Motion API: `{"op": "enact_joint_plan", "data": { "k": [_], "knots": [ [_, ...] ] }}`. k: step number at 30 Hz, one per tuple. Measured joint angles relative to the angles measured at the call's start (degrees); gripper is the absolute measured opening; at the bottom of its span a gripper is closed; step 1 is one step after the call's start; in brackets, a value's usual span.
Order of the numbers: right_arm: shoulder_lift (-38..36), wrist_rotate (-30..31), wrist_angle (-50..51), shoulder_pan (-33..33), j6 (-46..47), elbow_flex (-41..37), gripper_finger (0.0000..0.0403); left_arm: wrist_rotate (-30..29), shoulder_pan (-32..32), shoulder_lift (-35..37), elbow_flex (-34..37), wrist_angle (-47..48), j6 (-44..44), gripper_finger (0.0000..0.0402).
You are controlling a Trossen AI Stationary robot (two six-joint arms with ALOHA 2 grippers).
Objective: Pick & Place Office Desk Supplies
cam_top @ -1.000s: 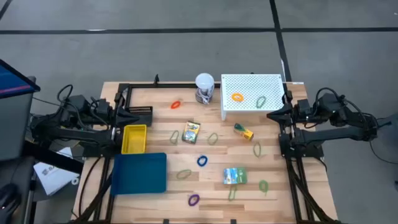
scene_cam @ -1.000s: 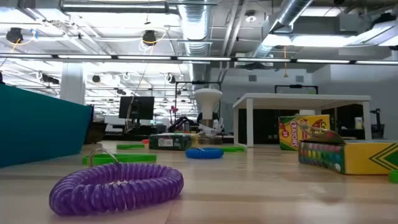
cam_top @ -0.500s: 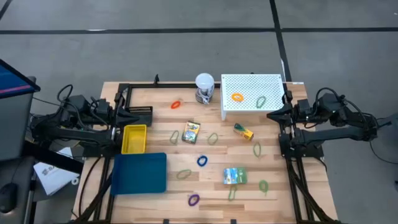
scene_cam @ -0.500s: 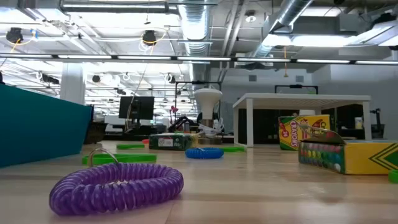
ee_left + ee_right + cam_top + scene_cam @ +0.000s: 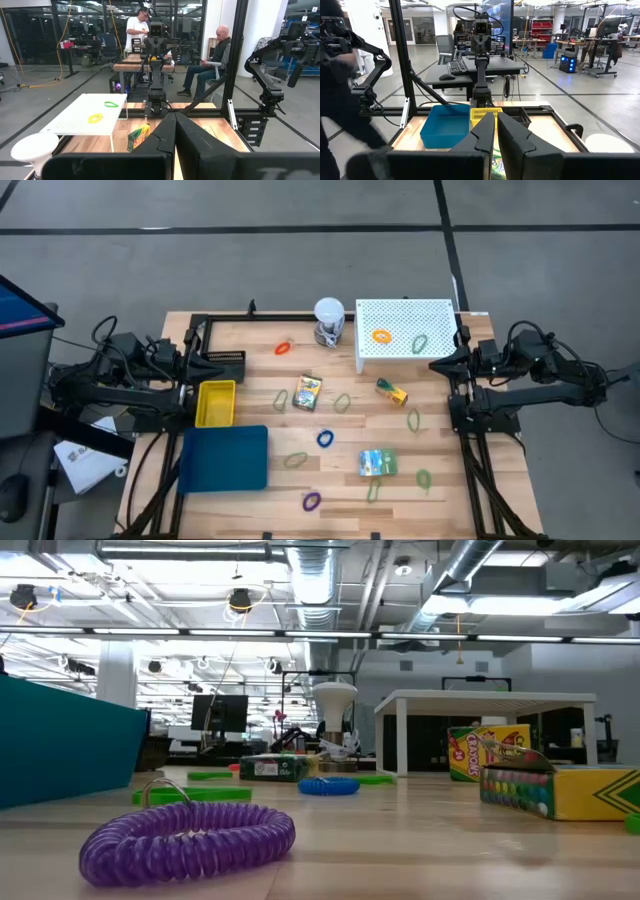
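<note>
both arms sit pulled back at the table's side edges. the left gripper point(image 5: 188, 362) rests beside the black mesh basket point(image 5: 225, 364), its fingers point(image 5: 162, 137) pressed together with nothing between them. the right gripper point(image 5: 437, 364) waits near the white perforated stand point(image 5: 405, 320), fingers point(image 5: 485, 131) nearly touching, also holding nothing. the yellow bin point(image 5: 215, 402) stands just in front of the basket, with the blue tray point(image 5: 224, 458) below it. loops lie scattered over the wood: a purple loop point(image 5: 311, 501) near the front edge, a blue loop point(image 5: 325, 438) mid-table, an orange loop point(image 5: 283, 348) near the back. on the stand lie an orange loop and a green loop point(image 5: 419, 342). two printed packets point(image 5: 308, 392) lie flat among them. people are in the room beyond.
</note>
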State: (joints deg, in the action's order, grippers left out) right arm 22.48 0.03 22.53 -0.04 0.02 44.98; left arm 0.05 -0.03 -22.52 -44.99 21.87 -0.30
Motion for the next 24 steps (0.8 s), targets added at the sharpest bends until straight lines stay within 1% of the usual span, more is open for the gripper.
{"op": "enact_joint_plan", "data": {
  "k": [6,8,12,14,16,19,22,24],
  "knots": [
    [0.0,0.0,0.0,0.0,0.0,0.0,0.0020,-0.1,0.0,0.0,0.0,-0.7,0.0,0.0000],
    [0.0,0.0,0.0,0.0,0.0,0.0,0.0020,-1.6,0.0,-0.8,0.2,-4.3,-0.7,0.0000],
    [0.0,0.0,0.0,0.0,0.0,0.0,0.0020,-2.6,0.0,-2.3,0.4,-10.3,-13.8,0.0000],
    [0.0,0.0,0.0,0.0,0.0,0.0,0.0020,-3.6,0.0,-3.2,0.3,-10.8,-15.0,0.0000],
    [0.0,0.0,0.2,0.0,0.0,0.0,0.0020,-6.3,0.0,-4.8,0.3,-10.6,-15.8,0.0000],
    [0.0,0.0,0.2,0.0,0.0,0.0,0.0020,-7.0,0.0,-8.0,0.7,-11.2,-21.0,0.0000],
    [0.0,0.0,0.2,0.0,0.0,0.0,0.0020,-3.6,0.0,-10.8,0.7,-11.0,-26.7,0.0000],
    [0.0,0.0,0.2,0.0,0.0,0.0,0.0020,0.5,0.0,-12.8,0.7,-11.5,-32.1,0.0000]
  ]
}}
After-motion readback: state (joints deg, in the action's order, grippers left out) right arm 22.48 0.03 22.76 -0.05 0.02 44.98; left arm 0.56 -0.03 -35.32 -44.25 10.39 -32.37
